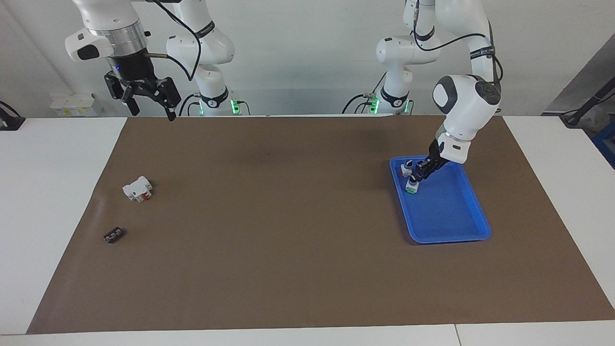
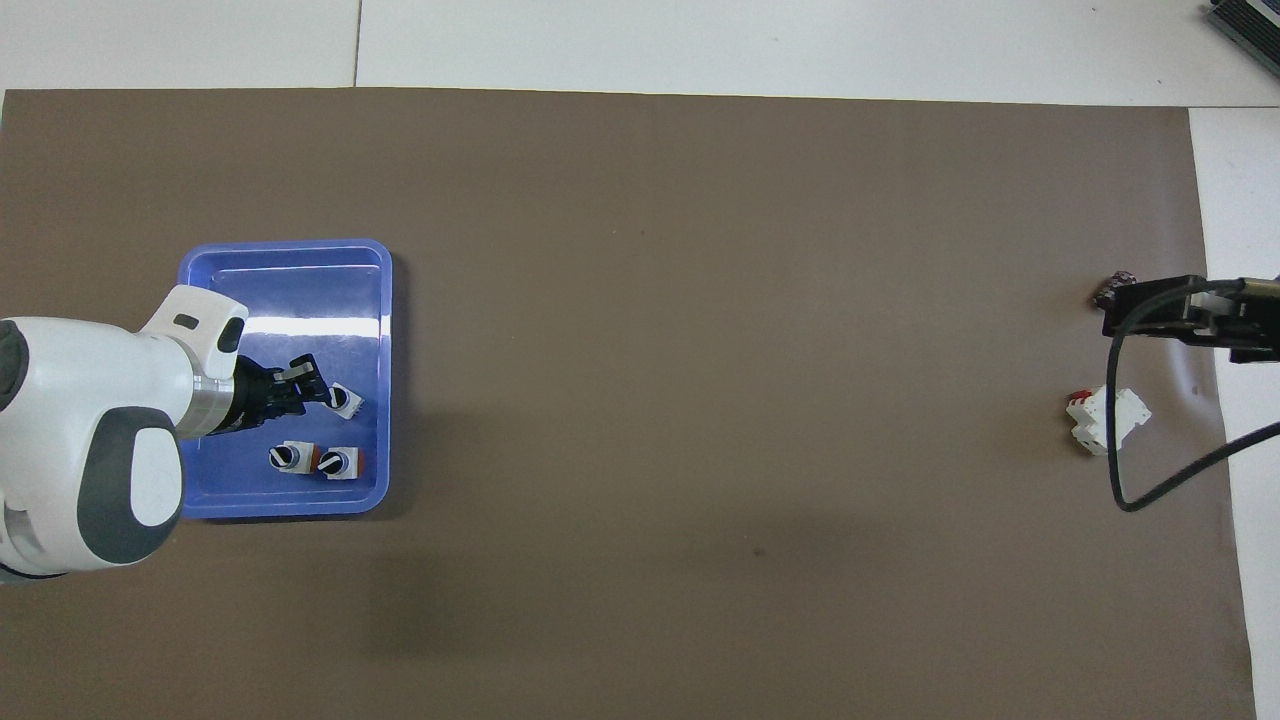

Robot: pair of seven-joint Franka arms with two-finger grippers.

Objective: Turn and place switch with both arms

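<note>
Left gripper (image 1: 417, 176) is sitting just beside the switch (image 1: 412, 186) near the tray (image 1: 473, 235) edge (grip unclear), risking tipping it onto the red-based switches (image 2: 310, 460).

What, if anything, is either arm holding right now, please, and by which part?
The right tool holds nothing. The left tool is at the knob of the green-based switch in the blue tray; whether it grips cannot be told.

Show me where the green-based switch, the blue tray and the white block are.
green-based switch (image 1: 411, 187): facing view, its green base.
blue tray (image 1: 473, 204): facing view, its rim.
white block (image 1: 137, 189): facing view, its body.
</note>
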